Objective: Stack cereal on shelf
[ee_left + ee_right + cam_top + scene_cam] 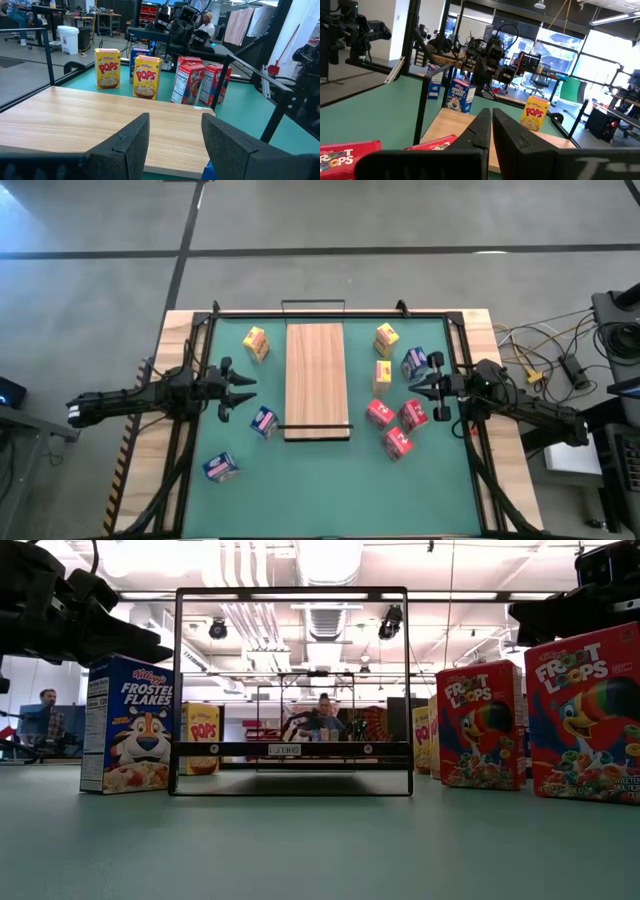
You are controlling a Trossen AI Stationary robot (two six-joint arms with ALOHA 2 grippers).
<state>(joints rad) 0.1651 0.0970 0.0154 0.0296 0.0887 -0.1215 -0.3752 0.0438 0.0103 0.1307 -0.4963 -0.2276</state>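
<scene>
The shelf point(316, 380), a long light-wood board with a thin black wire frame, lies on the green mat at mid-table. Cereal boxes stand upright on the mat around it: yellow ones point(256, 343) point(386, 338) point(381, 375), blue ones point(414, 362) point(263, 422) point(220, 468) and red ones point(379, 413) point(413, 415) point(398, 444). My left gripper point(245, 392) hovers level at the board's left side, open and with nothing between its fingers point(172, 145). At the board's right side my right gripper point(412, 388) hovers level and shut, holding nothing point(491, 127).
A black tube frame point(200, 330) borders the mat on the left, far and right sides. Cables point(540, 350) lie off the table at the right. Beyond the table is a workshop, where people sit at desks point(322, 715).
</scene>
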